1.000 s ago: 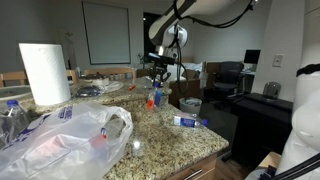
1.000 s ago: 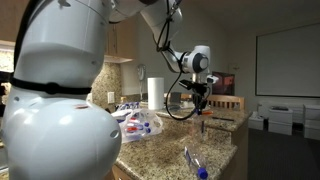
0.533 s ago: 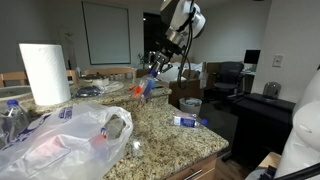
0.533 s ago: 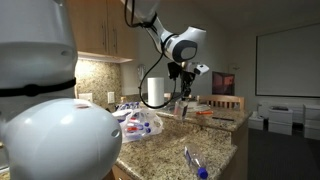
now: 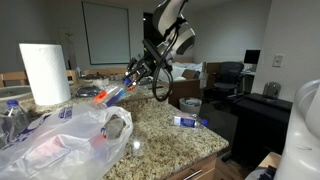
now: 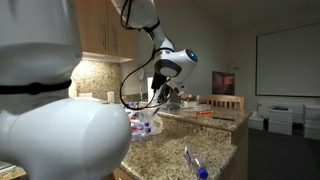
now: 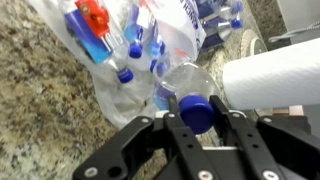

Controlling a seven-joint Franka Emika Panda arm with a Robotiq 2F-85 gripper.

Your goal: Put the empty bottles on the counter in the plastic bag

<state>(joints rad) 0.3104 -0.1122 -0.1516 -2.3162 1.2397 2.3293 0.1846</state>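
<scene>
Wrist view looks down past the tool (image 7: 198, 125) at the bag (image 7: 120, 70), crumpled on the speckled bench (image 7: 40, 115) with several bottles showing through its film. The step in hand looks like carrying a bottle (image 7: 183, 87) to the bag. To do it well, bring the bottle right over the opening and low before letting go. Dropped on closed film, it would likely slide back onto the bench. Where the opening lies I cannot tell from here. The tool is clamped on the bottle, one finger on either side of its capped end. A paper towel roll (image 7: 270, 80) sits at the right of the picture.

In an exterior view the tool (image 5: 135, 78) holds the bottle (image 5: 115, 90) tilted, its lower end toward the bag (image 5: 60, 140), above the bench (image 5: 170, 140) and near the bag's far edge. A second bottle (image 5: 187, 121) lies on its side, well apart from the bag, so work remains.

In an exterior view the tool (image 6: 165, 95) hangs just above the bag (image 6: 140, 125). The held bottle is too small to make out here. The second bottle (image 6: 193, 160) lies near the edge of the bench (image 6: 220, 140).
</scene>
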